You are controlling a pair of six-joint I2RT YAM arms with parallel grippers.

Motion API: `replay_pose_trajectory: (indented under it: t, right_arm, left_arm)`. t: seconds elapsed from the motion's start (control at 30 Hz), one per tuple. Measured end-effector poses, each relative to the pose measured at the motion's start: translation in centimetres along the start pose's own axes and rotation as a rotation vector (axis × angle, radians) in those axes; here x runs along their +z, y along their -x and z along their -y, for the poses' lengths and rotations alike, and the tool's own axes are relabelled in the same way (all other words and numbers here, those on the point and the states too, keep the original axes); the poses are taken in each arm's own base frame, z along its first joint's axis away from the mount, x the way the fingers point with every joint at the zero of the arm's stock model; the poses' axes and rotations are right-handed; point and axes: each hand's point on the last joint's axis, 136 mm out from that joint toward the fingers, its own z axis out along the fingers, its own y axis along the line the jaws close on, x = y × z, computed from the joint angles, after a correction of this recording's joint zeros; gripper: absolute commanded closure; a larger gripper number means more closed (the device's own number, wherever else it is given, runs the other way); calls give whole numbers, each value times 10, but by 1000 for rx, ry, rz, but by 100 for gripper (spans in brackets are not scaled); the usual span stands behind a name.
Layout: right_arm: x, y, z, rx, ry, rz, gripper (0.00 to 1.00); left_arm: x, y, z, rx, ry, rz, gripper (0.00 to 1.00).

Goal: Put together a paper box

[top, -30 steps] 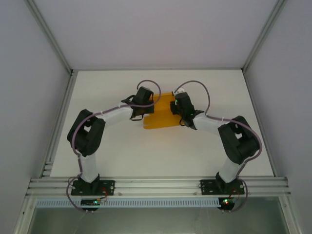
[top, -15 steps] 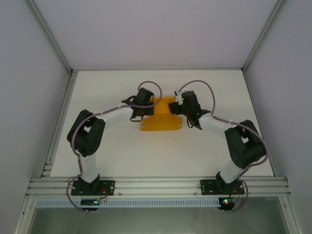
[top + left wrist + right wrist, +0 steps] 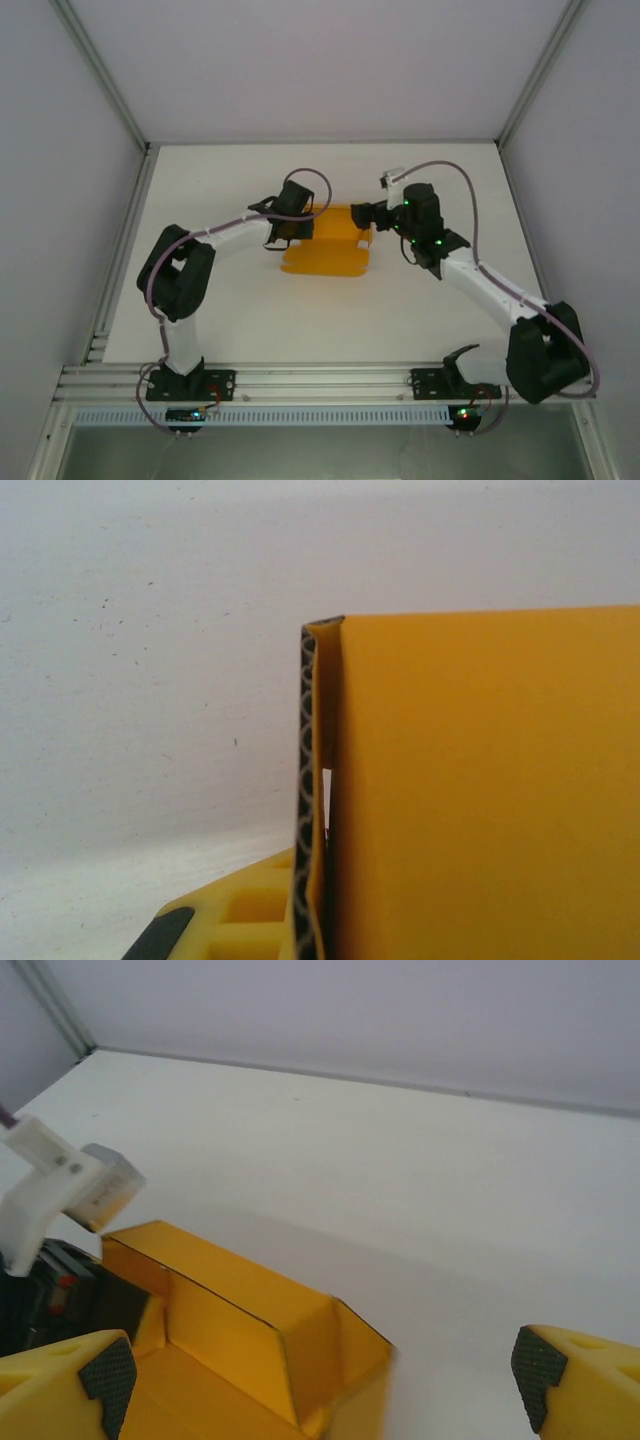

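The paper box [image 3: 325, 250] is bright orange card, partly folded, with raised walls, lying mid-table. My left gripper [image 3: 288, 232] is shut on its left wall. In the left wrist view that wall [image 3: 480, 790] stands on edge, and a yellow finger stands beside it. My right gripper [image 3: 364, 215] stands open just right of the box, apart from it. In the right wrist view its two yellow fingertips [image 3: 95, 1375] are spread wide, with the box's near corner [image 3: 330, 1355] low between them and untouched.
White tabletop [image 3: 250, 310] inside a walled enclosure, with a metal rail [image 3: 320, 380] along the near edge. A small camera on a white bracket sticks out above my right wrist. Bare table lies right of the box [image 3: 480, 1260].
My right gripper has opened, let go of the box and drawn back to the right. The box has settled lower and slightly left. The left gripper keeps its grip.
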Motion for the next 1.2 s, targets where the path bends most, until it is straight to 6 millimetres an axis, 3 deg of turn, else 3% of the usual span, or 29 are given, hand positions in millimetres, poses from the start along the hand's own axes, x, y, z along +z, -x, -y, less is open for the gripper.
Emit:
replay_pose_trajectory:
  t: [0.17, 0.23, 0.37, 0.47, 0.77, 0.8, 0.93, 1.07, 1.2]
  right_arm:
    - [-17, -22, 66, 155, -133, -87, 5]
    - [-13, -41, 76, 192, -121, -156, 10]
    - [7, -79, 60, 228, 29, -290, 16]
    - [19, -97, 40, 222, 149, -362, 21]
    - [38, -74, -10, 89, 383, -361, 36]
    - [39, -73, -16, 78, 402, -362, 41]
    - [48, -76, -33, 43, 434, -382, 44]
    - [64, -82, -37, 38, 370, -409, 51]
    - [83, -84, -30, -1, 141, -403, 72]
  left_arm:
    - [-3, 2, -4, -8, -14, 5, 100]
    - [-6, 4, -5, -11, -23, 11, 100]
    - [-12, 8, -1, -8, -51, 26, 100]
    - [-14, 10, 3, -8, -74, 31, 100]
    - [-17, 13, 6, -13, -99, 47, 100]
    - [-17, 13, 7, -12, -102, 45, 100]
    - [-17, 13, 7, -12, -106, 43, 100]
    - [-17, 11, 3, -15, -92, 36, 100]
    - [-17, 11, -1, -17, -74, 37, 100]
